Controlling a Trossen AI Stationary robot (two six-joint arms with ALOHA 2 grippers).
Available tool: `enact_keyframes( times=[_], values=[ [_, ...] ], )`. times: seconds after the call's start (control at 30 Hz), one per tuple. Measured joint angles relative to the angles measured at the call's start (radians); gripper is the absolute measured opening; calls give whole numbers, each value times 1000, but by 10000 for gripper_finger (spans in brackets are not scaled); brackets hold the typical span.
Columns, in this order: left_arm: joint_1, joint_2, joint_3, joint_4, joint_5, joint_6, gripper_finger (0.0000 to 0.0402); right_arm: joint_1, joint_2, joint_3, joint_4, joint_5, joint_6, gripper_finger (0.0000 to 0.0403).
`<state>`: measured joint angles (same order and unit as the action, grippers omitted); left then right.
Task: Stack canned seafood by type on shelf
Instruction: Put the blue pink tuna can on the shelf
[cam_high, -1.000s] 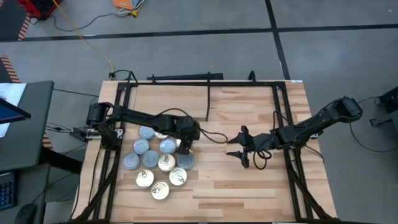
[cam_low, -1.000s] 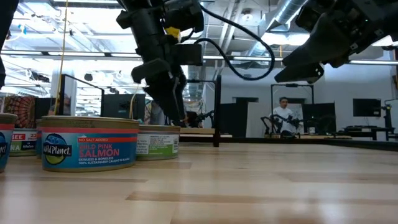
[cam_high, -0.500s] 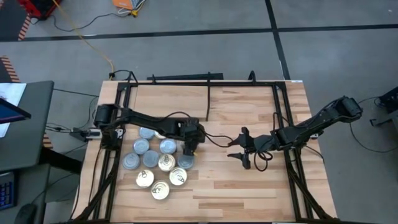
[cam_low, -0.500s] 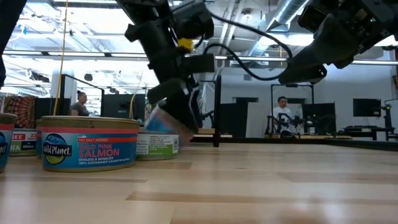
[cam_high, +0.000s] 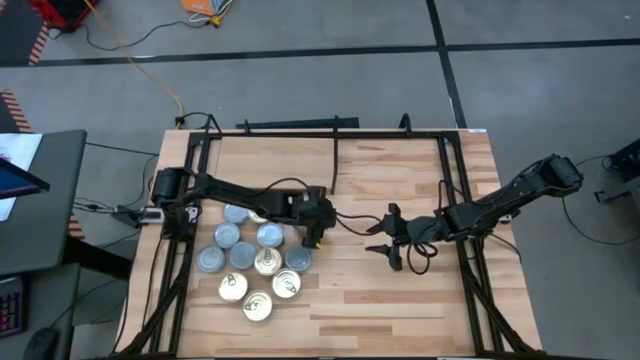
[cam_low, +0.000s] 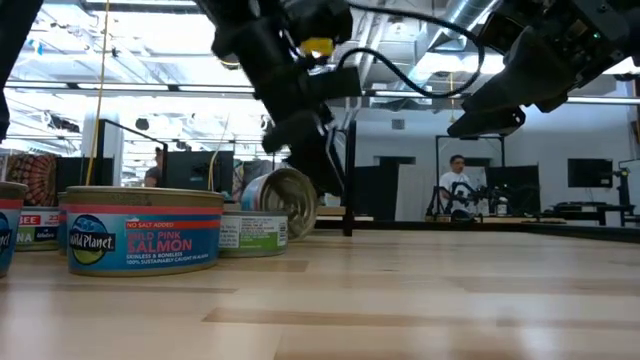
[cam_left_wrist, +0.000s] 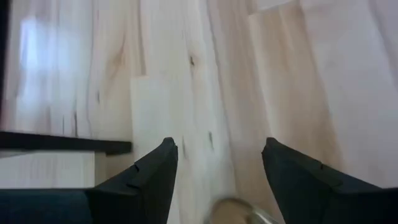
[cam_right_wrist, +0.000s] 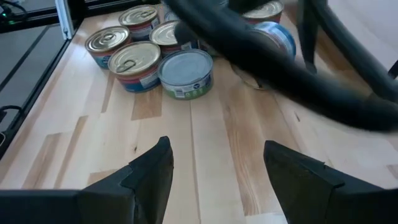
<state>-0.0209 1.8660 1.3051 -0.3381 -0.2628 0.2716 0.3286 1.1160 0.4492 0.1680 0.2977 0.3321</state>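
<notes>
Though the arm hides most of its grip from overhead, the left gripper sits just off the edge of the cluster of small flat round tins, on the side facing the right arm. From table height it is clamped on one round tin with a shiny metal end. That tin is tipped up on its edge and clear of the wood, just beside a green-labelled tin in the cluster. The arm's own wrist camera catches only a sliver of the tin's rim at the picture's edge, between the two dark fingers; the rest is cut off.

The cluster stands on the light wooden table top with its thin black frame. It mixes bluish-grey tops and gold pull-tab tops, and the tins farthest from the camera are partly covered by the left arm. At table height a teal and red salmon tin blocks much of the cluster, and another tin is cropped at the picture's edge.

Beyond the held tin and well apart from the cluster, the right gripper hangs above bare wood, its fingers spread with nothing between them. Its wrist view of the cluster is crossed by the blurred dark left arm.

A person stands far behind the cluster, too small to make out.
</notes>
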Motion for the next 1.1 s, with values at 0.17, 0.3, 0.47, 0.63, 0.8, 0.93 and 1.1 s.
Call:
enact_keyframes(
  times=[0.17, 0.3, 0.47, 0.63, 0.8, 0.93, 1.1],
  values=[
    [0, -9, 107, -117, -7, -223, 224, 0, 0, 0, 2, 0, 0, 276],
    [7, -10, 182, -317, -23, -385, 226, 0, 0, 0, 5, 0, 0, 276],
    [4, -16, 200, -458, -21, -506, 250, 3, 1, 0, 5, 0, -1, 276],
    [5, -17, 197, -518, 18, -617, 308, 26, 1, 0, 4, 3, -16, 276],
    [4, -17, 197, -555, 76, -682, 368, 47, 1, 0, 3, 37, -22, 276],
    [15, -17, 197, -573, 56, -699, 396, 58, 1, 0, 3, 44, -27, 276],
    [33, -18, 139, -568, 58, -699, 392, 58, 1, 0, 4, 45, -26, 276]
  ],
)
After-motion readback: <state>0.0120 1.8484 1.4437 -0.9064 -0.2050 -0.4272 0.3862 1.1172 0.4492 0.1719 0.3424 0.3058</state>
